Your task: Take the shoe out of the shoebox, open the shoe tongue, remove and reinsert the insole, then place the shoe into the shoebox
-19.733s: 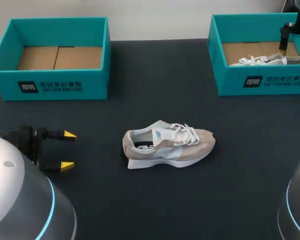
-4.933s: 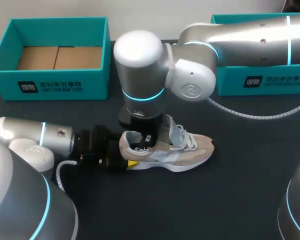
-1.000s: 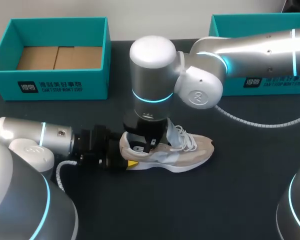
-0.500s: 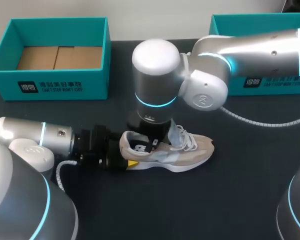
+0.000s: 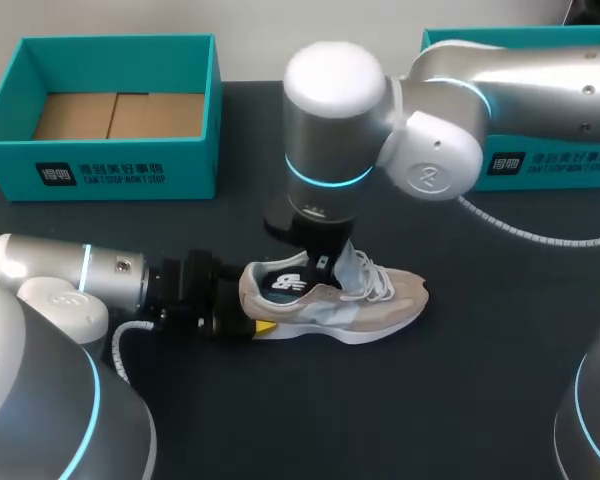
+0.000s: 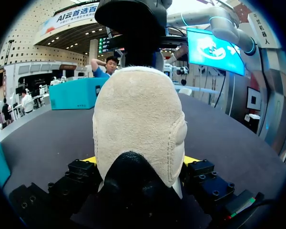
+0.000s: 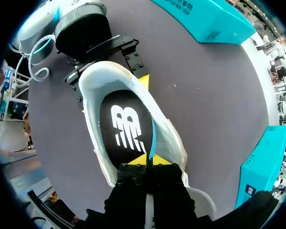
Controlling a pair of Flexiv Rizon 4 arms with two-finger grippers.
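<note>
A beige and white shoe [image 5: 355,298] lies on its sole mid-table, toe to the right. My left gripper [image 5: 250,306] holds its heel from the left, one yellow fingertip [image 5: 265,327] showing under the heel. In the left wrist view the heel [image 6: 138,119] fills the space between the fingers of that gripper [image 6: 139,162]. My right gripper [image 5: 322,266] hangs over the shoe's opening, shut on the black insole [image 5: 288,281], whose heel end tilts up out of the shoe. The right wrist view shows this gripper [image 7: 147,160] pinching the insole [image 7: 126,125] at its edge.
An open teal shoebox [image 5: 100,172] with a cardboard floor stands at the back left. A second teal shoebox [image 5: 550,165] stands at the back right, partly hidden by my right arm. My left arm lies low along the table's front left.
My right gripper has come down and moved far left to the shoe, and is drawing the insole's heel end up out of the shoe. The left gripper has moved in to the heel; the shoe has stayed put.
</note>
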